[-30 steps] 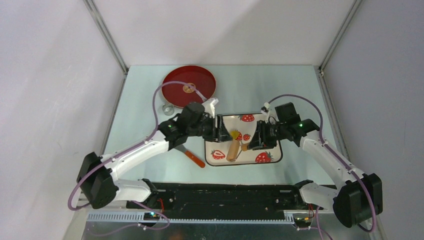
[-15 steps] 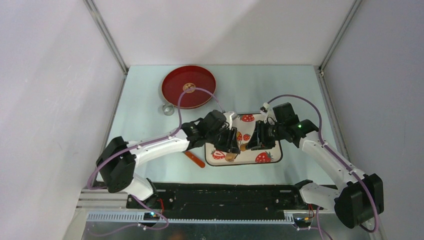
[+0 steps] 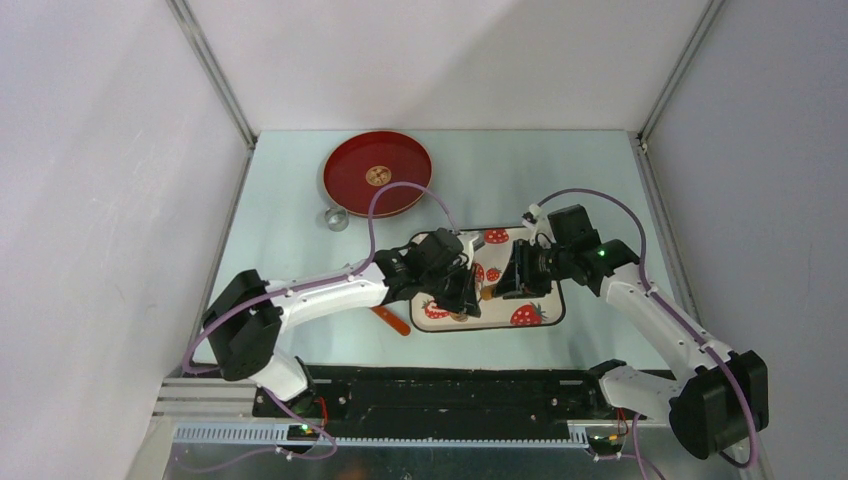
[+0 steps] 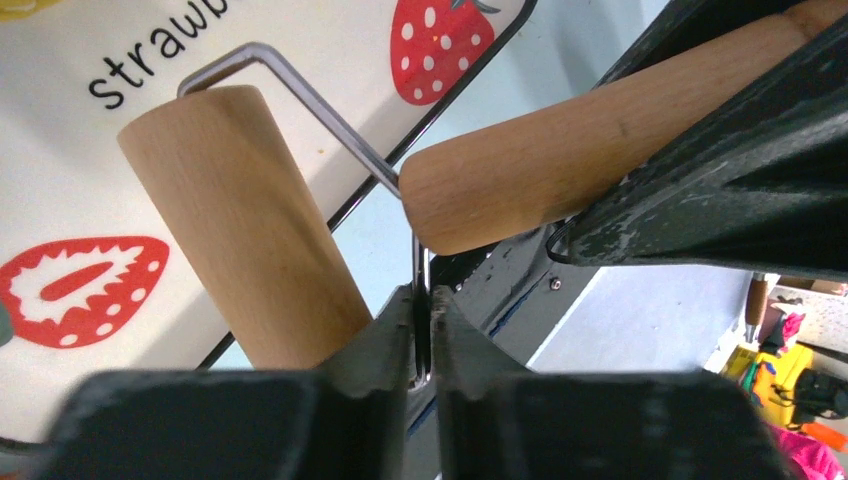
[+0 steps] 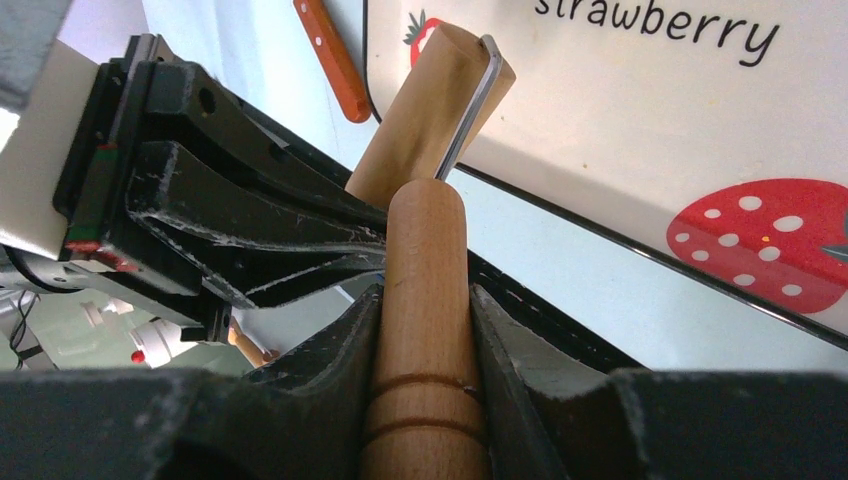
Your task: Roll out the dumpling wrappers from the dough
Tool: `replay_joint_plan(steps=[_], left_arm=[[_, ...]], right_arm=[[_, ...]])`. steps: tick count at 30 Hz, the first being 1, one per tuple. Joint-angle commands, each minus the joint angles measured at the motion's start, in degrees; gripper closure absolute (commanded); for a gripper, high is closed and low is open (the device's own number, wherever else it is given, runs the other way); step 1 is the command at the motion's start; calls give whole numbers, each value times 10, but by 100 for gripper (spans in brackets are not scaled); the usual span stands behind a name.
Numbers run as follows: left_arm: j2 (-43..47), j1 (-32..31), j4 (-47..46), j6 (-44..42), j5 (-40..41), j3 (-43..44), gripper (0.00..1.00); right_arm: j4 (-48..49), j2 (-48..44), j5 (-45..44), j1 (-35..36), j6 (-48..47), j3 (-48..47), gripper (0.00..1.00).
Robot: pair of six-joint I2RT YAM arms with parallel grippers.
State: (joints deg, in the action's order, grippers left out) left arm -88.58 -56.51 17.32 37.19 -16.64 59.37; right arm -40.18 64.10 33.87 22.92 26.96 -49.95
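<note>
Roller (image 4: 235, 220) grasp at the strawberry mat's (image 5: 620, 110) edge: left gripper (image 4: 422, 310) pinches the wire bracket (image 4: 330, 120), right gripper (image 5: 425, 300) clamps the handle (image 5: 425, 240); next probably calls for rolling over the dough.

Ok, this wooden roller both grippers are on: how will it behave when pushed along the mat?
The roller drum looks like a smooth rigid wooden cylinder, so it should roll freely. The thin wire frame, pinched by the left gripper, may flex slightly. The handle, clamped in the right gripper, seems stiff and light; its smooth wood could slip.

Left pincer (image 4: 421, 312) pinched shut, right pincer (image 5: 427, 305) clamped, arms angled inward
</note>
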Motion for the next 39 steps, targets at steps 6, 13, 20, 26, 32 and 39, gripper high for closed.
replay_joint_plan(steps=[6, 13, 20, 26, 32, 39], left_arm=[[52, -7, -1, 23, 116, -5, 100], [101, -29, 2, 34, 241, -23, 100], [116, -59, 45, 13, 330, -2, 100], [109, -81, 77, 5, 365, 21, 100], [100, -90, 95, 1, 383, 38, 100], [95, -91, 107, -5, 387, 43, 100]], right_arm=[[41, -53, 0, -19, 33, -30, 39], [64, -89, 24, -66, 114, -17, 3], [84, -54, 87, -84, 150, -5, 1], [128, -20, 119, -71, 182, -4, 10], [156, 25, 116, -36, 202, -5, 24], [190, 57, 128, -14, 223, -5, 39]])
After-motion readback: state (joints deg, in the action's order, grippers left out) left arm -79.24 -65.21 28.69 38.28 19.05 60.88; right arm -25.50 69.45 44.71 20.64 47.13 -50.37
